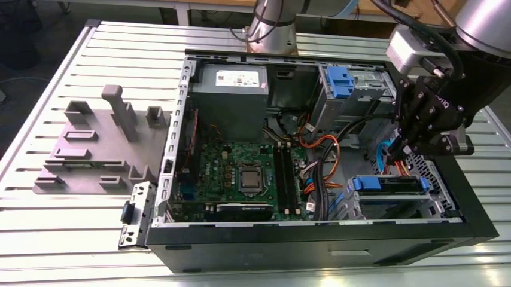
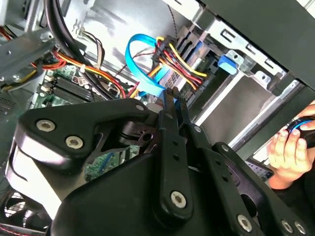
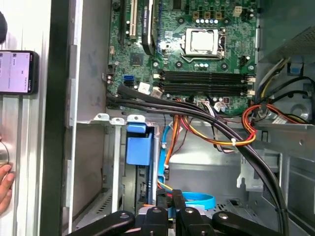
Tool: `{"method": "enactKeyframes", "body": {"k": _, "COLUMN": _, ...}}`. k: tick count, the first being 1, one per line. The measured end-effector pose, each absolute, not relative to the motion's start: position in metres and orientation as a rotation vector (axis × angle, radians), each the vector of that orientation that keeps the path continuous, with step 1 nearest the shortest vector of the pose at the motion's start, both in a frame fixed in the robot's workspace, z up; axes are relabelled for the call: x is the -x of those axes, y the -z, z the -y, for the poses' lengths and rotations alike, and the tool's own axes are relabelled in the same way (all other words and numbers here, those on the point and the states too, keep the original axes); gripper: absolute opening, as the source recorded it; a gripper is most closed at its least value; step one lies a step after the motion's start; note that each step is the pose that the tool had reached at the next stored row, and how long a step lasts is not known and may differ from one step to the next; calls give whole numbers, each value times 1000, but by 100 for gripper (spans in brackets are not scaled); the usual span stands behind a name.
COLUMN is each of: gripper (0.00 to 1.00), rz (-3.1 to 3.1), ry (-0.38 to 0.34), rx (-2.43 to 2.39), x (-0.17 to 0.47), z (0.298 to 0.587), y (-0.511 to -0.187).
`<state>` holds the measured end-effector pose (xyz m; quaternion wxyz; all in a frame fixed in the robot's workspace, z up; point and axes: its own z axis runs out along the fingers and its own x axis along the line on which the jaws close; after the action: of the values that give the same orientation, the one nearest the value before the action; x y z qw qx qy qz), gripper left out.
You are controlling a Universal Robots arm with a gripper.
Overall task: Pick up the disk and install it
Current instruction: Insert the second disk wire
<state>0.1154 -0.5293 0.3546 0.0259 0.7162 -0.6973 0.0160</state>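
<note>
The disk (image 1: 387, 184) sits in the drive bay at the near corner of the open computer case (image 1: 319, 239), on the exterior view's right. Only its blue carrier and a strip of silver edge show. In the first wrist view the disk's blue carrier end (image 3: 138, 147) sticks out of the bay. My gripper (image 1: 401, 156) hangs just above that bay, over the orange and blue cables. In both wrist views its black fingertips (image 2: 170, 96) are nearly closed on a cable. The same nearly shut gripper (image 3: 170, 196) points down into the case beside a blue flat cable (image 3: 197, 200).
A second blue bracket (image 1: 339, 81) sits in the upper bay beside the grey power supply (image 1: 231, 84). The motherboard (image 1: 239, 173) and cable bundles (image 1: 319, 149) fill the case floor. A grey fixture (image 1: 96, 143) stands on the table (image 1: 80, 227). A person's hand (image 2: 288, 150) and a phone (image 3: 17, 71) are outside the case.
</note>
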Motion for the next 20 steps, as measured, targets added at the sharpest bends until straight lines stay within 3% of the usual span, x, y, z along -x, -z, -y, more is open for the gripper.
{"method": "enactKeyframes", "body": {"k": 20, "gripper": 16, "rz": 2194, "ry": 16, "rx": -2261, "x": -112, "z": 563, "y": -341}}
